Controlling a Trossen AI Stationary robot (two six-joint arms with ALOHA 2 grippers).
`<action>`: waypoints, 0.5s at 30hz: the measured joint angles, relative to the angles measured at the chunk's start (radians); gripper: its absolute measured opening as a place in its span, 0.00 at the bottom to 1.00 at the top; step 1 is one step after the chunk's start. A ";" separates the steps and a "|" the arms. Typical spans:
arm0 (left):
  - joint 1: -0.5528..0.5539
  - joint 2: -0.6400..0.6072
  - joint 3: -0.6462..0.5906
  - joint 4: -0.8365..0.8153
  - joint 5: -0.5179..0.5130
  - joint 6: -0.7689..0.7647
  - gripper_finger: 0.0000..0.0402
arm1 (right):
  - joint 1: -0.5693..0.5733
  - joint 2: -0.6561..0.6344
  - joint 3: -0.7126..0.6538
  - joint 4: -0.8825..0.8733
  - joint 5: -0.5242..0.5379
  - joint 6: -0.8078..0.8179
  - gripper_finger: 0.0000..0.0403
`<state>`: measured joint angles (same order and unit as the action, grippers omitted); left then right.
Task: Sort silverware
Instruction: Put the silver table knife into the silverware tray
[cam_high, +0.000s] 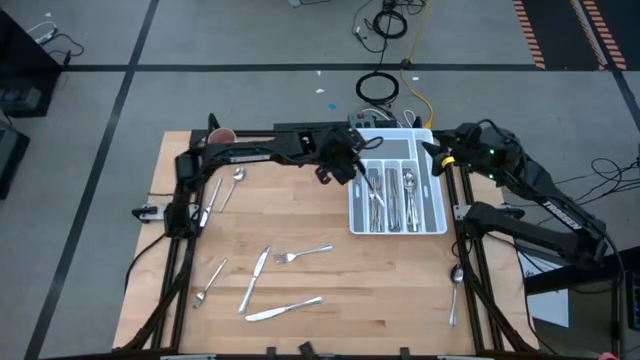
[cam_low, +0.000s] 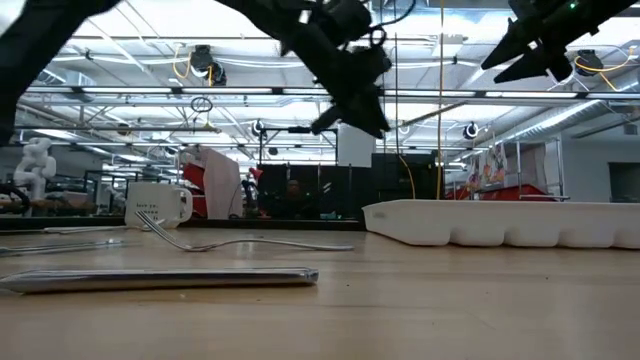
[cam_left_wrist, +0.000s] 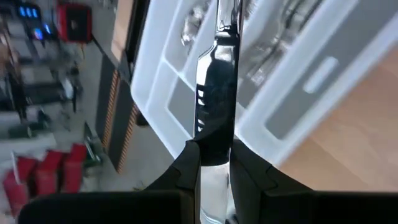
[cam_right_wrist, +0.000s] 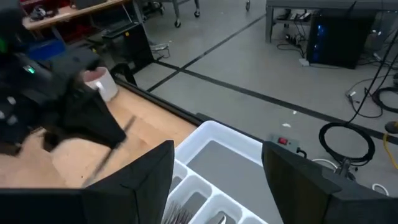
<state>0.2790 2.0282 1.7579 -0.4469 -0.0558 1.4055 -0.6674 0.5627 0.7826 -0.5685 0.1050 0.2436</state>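
Note:
My left gripper (cam_high: 345, 163) hangs over the far-left part of the white compartmented tray (cam_high: 432, 205), shut on one flat shiny piece of silverware (cam_left_wrist: 216, 93). From the right wrist view this piece shows as a slim dark rod (cam_right_wrist: 115, 146) slanting down below the left gripper. Several pieces of silverware (cam_high: 392, 195) lie in the tray's compartments. Forks and knives (cam_high: 270, 280) lie flat on the wooden table's near part. My right gripper (cam_high: 437, 152) is open above the tray's far right corner and touches nothing. My left gripper pinches the shiny piece between its two fingers (cam_left_wrist: 186, 165), on a wide flat stretch (cam_left_wrist: 214, 127); which end that is cannot be told. The piece lies along the fingers and sticks out ahead of them, slanting down from the table's left. It is lifted clear above the tray.
A spoon (cam_high: 236, 180) and a knife (cam_high: 210, 200) lie by the left arm's base, and a spoon (cam_high: 455, 285) lies near the table's right edge. A pink-and-white mug (cam_high: 222, 135) stands at the far left corner. Bare wood (cam_high: 390, 290) lies near of the tray.

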 joint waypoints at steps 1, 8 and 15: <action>0.000 0.027 0.033 0.003 0.004 0.023 0.14 | 0.000 -0.004 0.000 -0.001 0.000 0.003 0.58; 0.000 0.203 0.236 0.005 0.015 0.158 0.14 | 0.000 -0.018 0.000 -0.017 0.000 0.006 0.58; -0.005 0.305 0.338 0.016 0.063 0.271 0.14 | 0.000 -0.018 0.001 -0.018 -0.004 0.003 0.58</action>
<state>0.2744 2.3329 2.0958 -0.4310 0.0075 1.6762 -0.6672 0.5449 0.7834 -0.5861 0.1012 0.2470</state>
